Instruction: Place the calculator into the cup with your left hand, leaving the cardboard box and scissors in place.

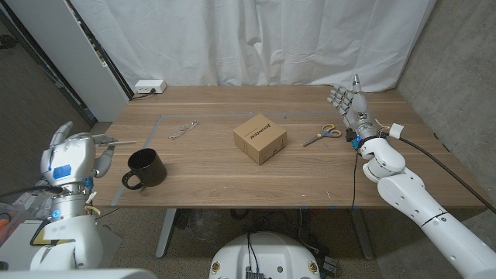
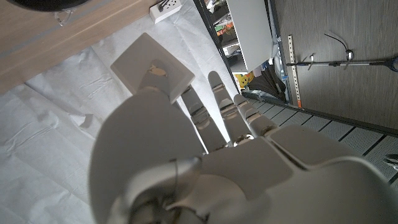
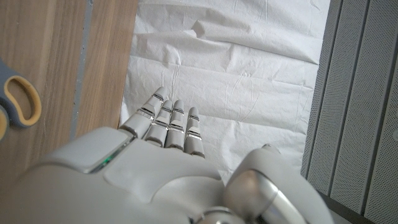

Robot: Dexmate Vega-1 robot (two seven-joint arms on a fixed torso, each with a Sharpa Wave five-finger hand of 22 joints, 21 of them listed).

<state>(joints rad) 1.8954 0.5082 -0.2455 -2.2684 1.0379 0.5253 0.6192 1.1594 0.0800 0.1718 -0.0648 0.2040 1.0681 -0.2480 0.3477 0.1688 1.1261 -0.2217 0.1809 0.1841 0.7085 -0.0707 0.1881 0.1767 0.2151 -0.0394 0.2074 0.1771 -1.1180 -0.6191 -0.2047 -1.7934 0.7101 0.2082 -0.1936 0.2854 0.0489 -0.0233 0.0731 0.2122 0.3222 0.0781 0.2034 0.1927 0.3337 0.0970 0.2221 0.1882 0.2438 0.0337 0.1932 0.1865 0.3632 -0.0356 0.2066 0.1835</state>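
One glossy black mug-shaped cup sits just off the left hand's fingertips, handle toward the table's near edge. One square brown cardboard box mid-table. One pair of scissors, metal blades and yellow-grey loops, beside the right hand's fingers. Calculator: can't tell where it is. Left hand at the table's edge, pinching a flat grey object between thumb and fingers. Right hand upright, fingers straight, close together, empty.

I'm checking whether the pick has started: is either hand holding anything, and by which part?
The left hand holds a flat grey object between its thumb and fingers. The left hand is at the table's left edge beside the cup; the right hand is open, near the scissors.
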